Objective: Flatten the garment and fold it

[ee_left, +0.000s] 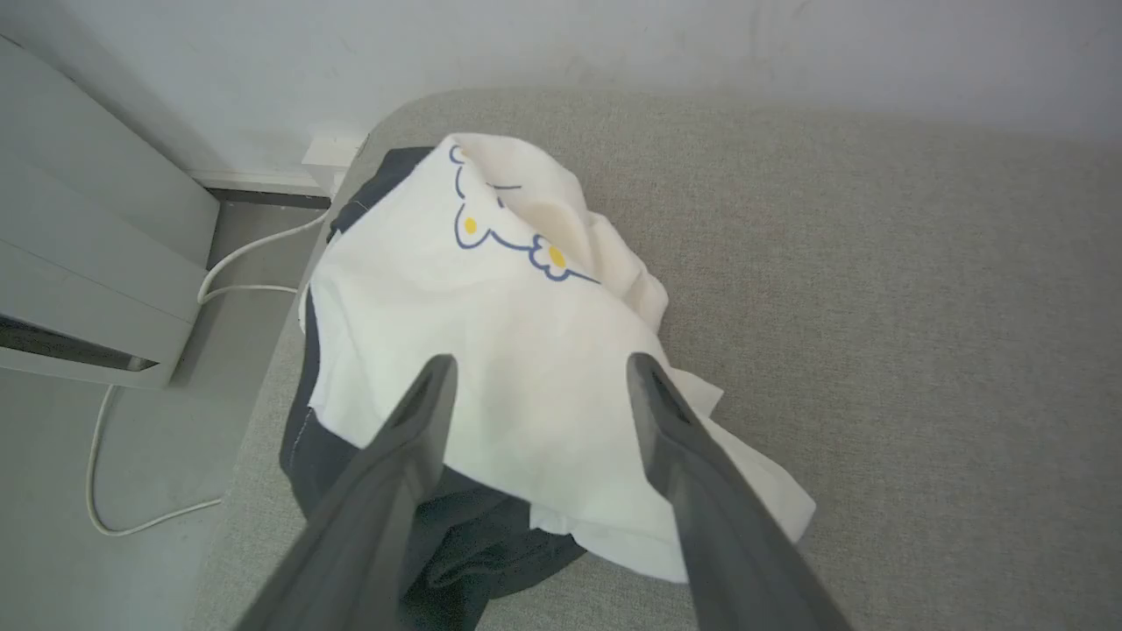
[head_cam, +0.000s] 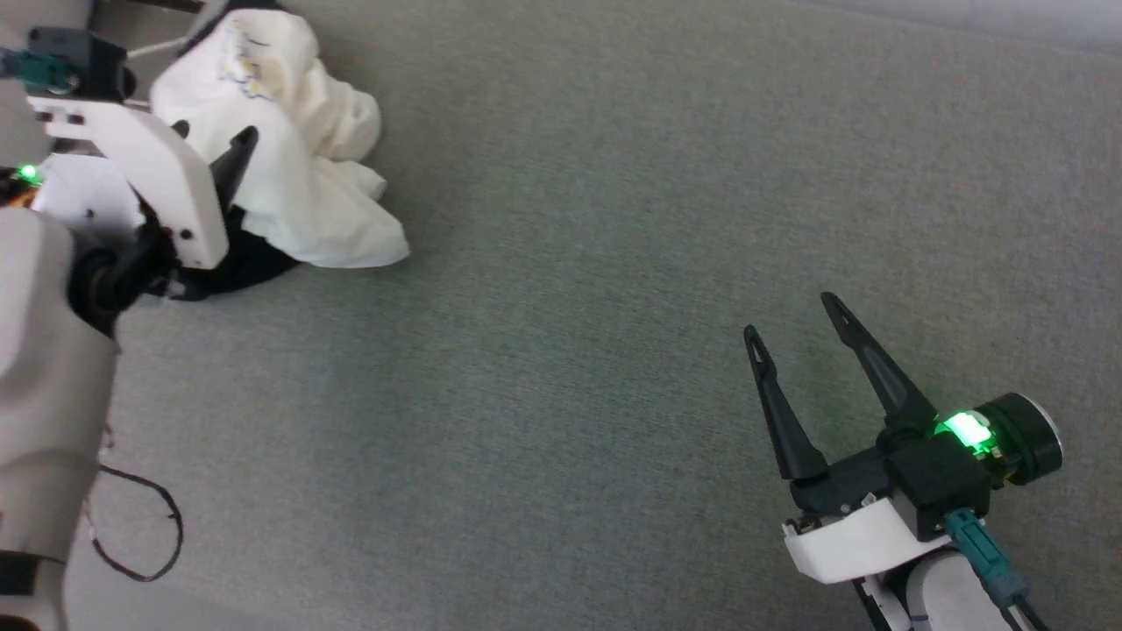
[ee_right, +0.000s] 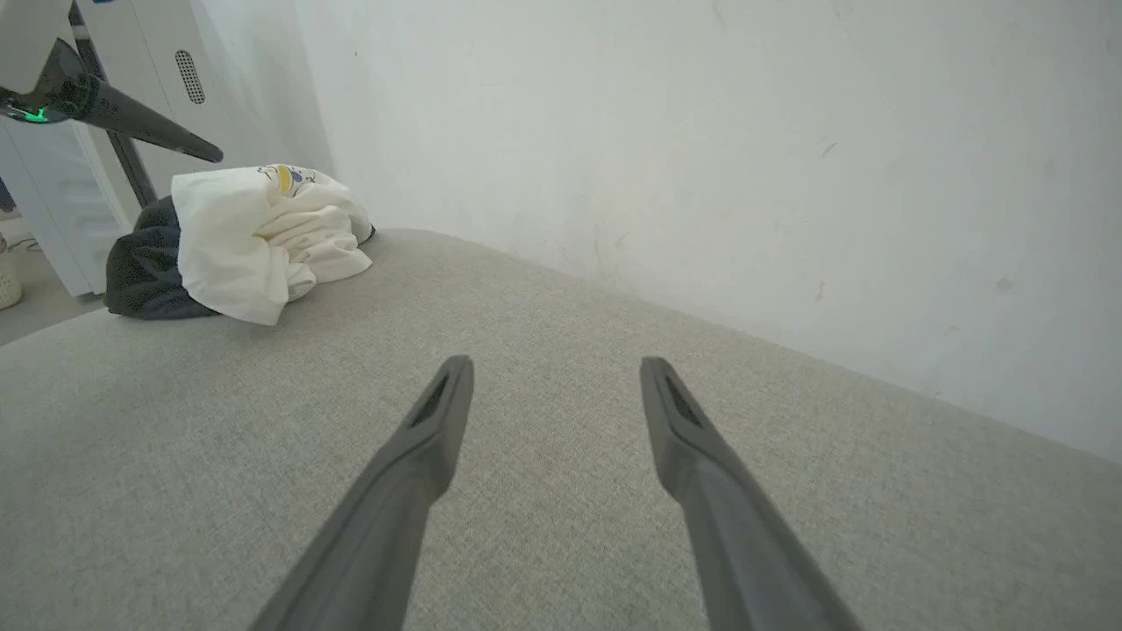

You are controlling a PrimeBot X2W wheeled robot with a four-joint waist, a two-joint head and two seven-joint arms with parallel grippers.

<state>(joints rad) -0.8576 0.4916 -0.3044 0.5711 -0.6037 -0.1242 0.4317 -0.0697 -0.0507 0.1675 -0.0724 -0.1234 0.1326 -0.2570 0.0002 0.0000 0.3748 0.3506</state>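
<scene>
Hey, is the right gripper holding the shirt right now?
No, the right gripper stands open over the grey surface, well apart from the crumpled garment lying at the other side.

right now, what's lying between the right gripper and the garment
Nothing: just bare grey fabric surface stretches from the right gripper to the crumpled garment. The head view and the right wrist view both show it.
</scene>
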